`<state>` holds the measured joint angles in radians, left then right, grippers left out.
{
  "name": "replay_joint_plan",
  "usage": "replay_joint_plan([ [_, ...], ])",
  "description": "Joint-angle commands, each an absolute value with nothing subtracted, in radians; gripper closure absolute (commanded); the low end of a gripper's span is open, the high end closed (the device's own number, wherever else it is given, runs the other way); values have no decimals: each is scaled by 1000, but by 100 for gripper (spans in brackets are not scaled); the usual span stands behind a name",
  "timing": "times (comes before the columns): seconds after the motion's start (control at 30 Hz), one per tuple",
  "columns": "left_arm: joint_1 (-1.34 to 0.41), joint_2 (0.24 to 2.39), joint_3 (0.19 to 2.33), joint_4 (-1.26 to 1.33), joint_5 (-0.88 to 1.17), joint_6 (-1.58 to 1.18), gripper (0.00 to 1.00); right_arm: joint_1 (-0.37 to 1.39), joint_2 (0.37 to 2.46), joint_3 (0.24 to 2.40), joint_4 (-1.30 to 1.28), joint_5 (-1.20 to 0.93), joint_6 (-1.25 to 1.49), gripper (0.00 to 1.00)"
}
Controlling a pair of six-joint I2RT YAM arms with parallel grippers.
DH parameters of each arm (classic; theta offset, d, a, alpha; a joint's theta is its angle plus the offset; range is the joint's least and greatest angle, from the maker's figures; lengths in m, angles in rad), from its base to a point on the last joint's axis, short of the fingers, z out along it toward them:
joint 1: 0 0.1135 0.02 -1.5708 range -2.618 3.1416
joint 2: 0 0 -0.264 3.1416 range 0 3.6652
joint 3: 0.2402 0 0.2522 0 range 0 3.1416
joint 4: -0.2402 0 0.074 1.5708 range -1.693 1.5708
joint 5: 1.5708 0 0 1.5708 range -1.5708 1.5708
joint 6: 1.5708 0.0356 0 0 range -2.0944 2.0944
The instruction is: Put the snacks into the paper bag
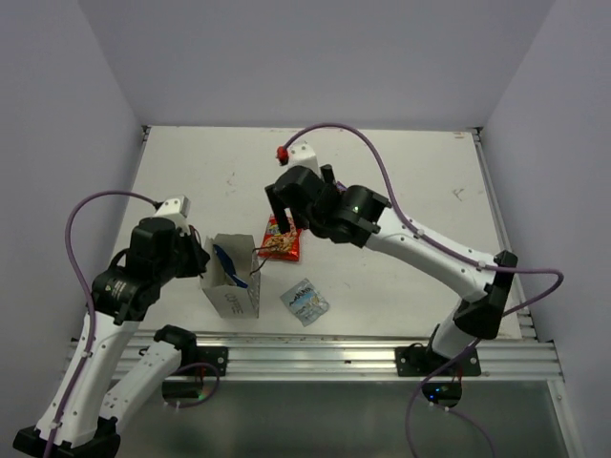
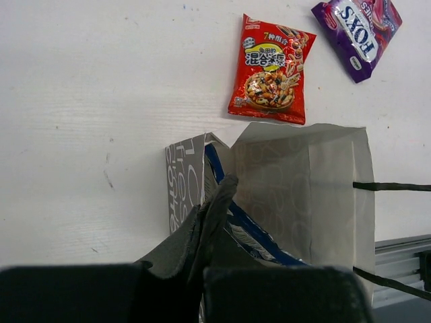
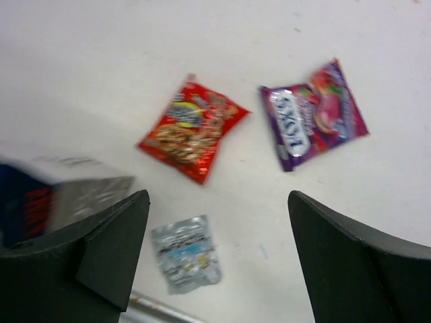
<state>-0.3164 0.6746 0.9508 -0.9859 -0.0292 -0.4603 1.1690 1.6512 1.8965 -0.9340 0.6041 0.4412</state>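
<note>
On white table [image 3: 81,67]: red-orange packet [image 3: 192,131], purple packet [image 3: 313,114], silvery packet [image 3: 186,254]; end effector [image 3: 219,222] wide apart above

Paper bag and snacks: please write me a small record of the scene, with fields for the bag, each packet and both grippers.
paper bag: upright, mouth open
left gripper: shut, pinching the bag's left wall
dark blue packet: inside the bag
red-orange packet: flat on the table, outside the bag
purple packet: flat on the table, beside the red-orange one
silvery packet: flat on the table, outside the bag
right gripper: open, empty, above the loose packets
packets outside the bag: three
</note>
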Motion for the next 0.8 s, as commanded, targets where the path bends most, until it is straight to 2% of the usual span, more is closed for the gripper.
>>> replay_joint_plan([
  [0.0, -316, 657, 962, -979, -18, -451, 100, 962, 1609, 1694, -777, 569, 377, 12],
  [0.13, -316, 650, 966, -992, -26, -457, 100, 798, 1685, 1637, -707, 565, 289, 11],
  [0.33, -316, 655, 977, -1005, -31, -468, 100, 686, 1851, 1684, -641, 497, 218, 10],
  [0.47, -316, 657, 983, -1015, -40, -476, 100, 661, 1974, 1706, -641, 420, 221, 11],
  [0.77, -316, 669, 989, -1023, -58, -485, 100, 654, 2112, 1631, -614, 377, 232, 13],
])
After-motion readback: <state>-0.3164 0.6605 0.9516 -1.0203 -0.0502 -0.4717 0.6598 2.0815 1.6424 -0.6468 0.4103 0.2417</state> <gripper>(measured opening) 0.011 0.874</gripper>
